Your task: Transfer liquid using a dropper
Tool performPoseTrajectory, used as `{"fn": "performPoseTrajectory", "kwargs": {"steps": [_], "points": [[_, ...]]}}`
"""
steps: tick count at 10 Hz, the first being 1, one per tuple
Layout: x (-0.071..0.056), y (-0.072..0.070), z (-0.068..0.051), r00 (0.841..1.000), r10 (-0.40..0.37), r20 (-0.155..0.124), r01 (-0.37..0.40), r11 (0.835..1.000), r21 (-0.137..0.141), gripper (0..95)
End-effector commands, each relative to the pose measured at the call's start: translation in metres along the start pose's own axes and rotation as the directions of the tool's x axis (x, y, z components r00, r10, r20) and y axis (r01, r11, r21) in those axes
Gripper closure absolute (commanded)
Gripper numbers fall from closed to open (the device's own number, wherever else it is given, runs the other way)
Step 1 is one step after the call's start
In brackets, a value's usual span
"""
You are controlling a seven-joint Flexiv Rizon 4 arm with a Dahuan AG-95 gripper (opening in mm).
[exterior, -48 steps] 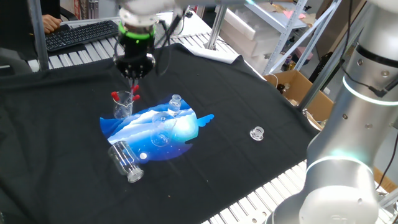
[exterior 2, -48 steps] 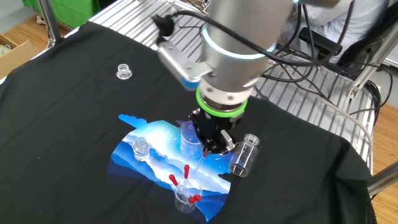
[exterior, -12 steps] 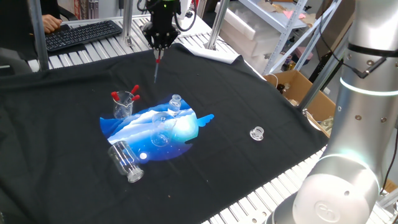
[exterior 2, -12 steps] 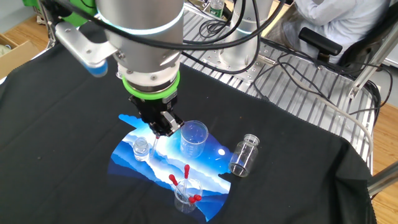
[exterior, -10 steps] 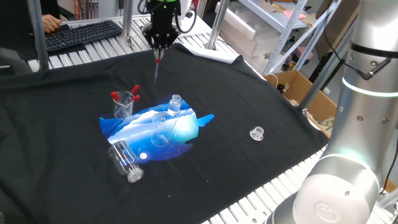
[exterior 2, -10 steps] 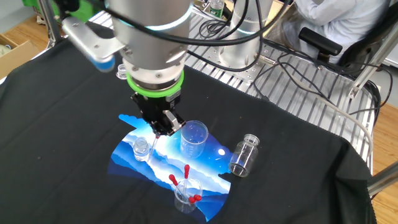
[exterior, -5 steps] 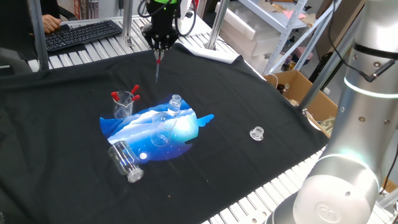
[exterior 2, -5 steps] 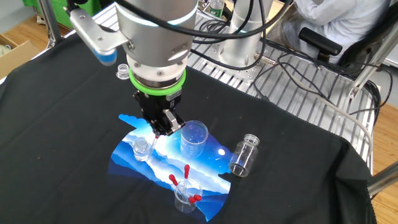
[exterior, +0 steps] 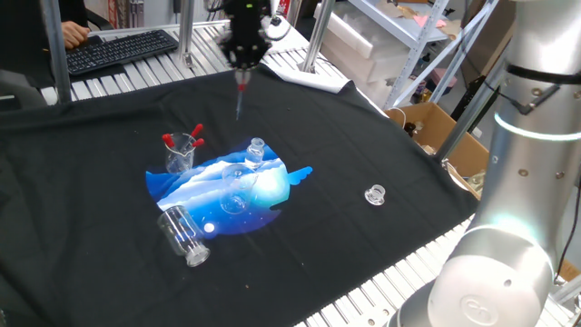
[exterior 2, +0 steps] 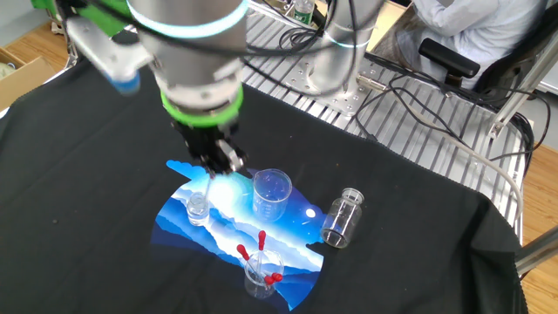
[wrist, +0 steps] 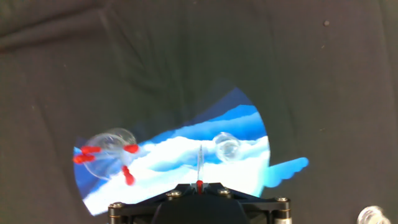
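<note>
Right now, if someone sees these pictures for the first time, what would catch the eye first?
Probably the bright blue and white printed mat in the middle of the black cloth, with clear glassware on it. High above it, the gripper is shut on a slender clear dropper with a red bulb, hanging tip down. At the mat's edge, a small clear cup holds more red-bulbed droppers.

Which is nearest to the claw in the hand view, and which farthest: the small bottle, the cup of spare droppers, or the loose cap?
1. Small bottle, just right of the dropper held in the claw.
2. Cup of spare droppers, off to the left.
3. Loose cap, far bottom-right corner.
</note>
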State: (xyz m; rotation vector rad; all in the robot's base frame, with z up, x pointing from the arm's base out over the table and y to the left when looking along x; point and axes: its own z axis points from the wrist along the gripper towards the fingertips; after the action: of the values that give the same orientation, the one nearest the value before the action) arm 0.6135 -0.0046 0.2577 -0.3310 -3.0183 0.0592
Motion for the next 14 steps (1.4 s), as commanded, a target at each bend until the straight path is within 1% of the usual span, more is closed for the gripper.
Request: {"fn": "performPoseTrajectory", "kwargs": {"steps": [1,2,3,4,5,6,8,11,12,14], "points": [[0.009,-0.027,-0.003,0.999,-0.034,-0.022,0.033,0.999,-0.023,95.0],[0.010,-0.036,-0.001,0.999,-0.044,-0.030,0.043,0.999,-0.030,95.0],[0.010,-0.040,0.001,0.999,-0.043,-0.031,0.042,0.998,-0.036,95.0],[0.011,-0.043,0.003,0.998,-0.039,-0.050,0.036,0.997,-0.062,95.0],[0.010,-0.044,0.005,0.997,-0.038,-0.065,0.033,0.997,-0.073,95.0],[0.010,-0.044,0.007,0.997,-0.036,-0.069,0.031,0.996,-0.079,95.0],[0.008,-0.045,0.015,0.997,-0.040,-0.072,0.033,0.995,-0.092,95.0],[0.008,-0.045,0.028,0.997,-0.044,-0.069,0.036,0.994,-0.103,95.0],[0.008,-0.045,0.030,0.997,-0.044,-0.069,0.036,0.994,-0.103,95.0],[0.007,-0.044,0.036,0.997,-0.041,-0.073,0.033,0.993,-0.110,95.0]]}}
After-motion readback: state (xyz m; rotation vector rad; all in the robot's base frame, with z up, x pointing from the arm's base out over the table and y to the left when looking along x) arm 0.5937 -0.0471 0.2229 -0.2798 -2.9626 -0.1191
